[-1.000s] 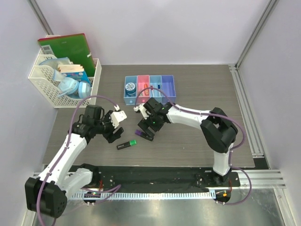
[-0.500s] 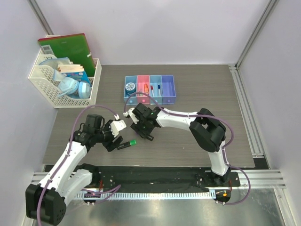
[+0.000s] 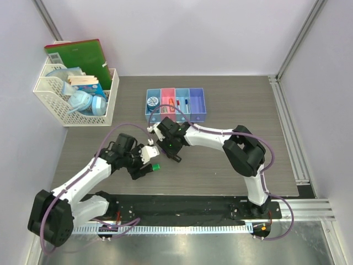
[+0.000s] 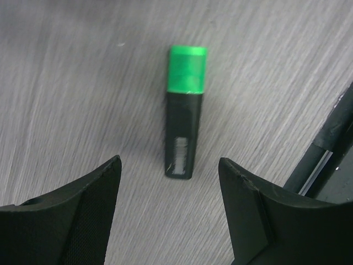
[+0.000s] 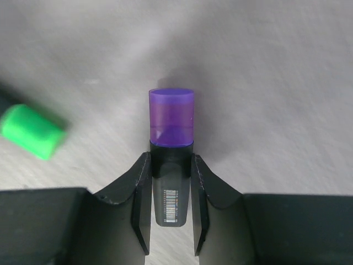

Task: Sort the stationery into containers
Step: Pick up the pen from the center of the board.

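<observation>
Where the top view partly hides it beneath the right gripper (image 3: 172, 149), you find the purple-black highlighter (image 5: 171, 118) whole only in the right wrist view.

- Purple cap forward, black barrel. The rear end shows whole between the fingers (image 5: 140, 193).
- The barrel carries a small barcode; its digits are too small to read.
- Right gripper: clamped on the barrel, a pad against each side. You cannot tell whether the highlighter is touching the grey table (image 3: 231, 99).
- Position: on the near side of the four joined bins (image 3: 197, 104), apart from them.
- Green-black highlighter (image 4: 183, 118): flat on the table just beside it. In the top view only its green cap shows. The pale strip on its barrel is unreadable.
- Left gripper (image 4: 170, 165): jaws spread wide above the green-black highlighter, holding nothing.
</observation>
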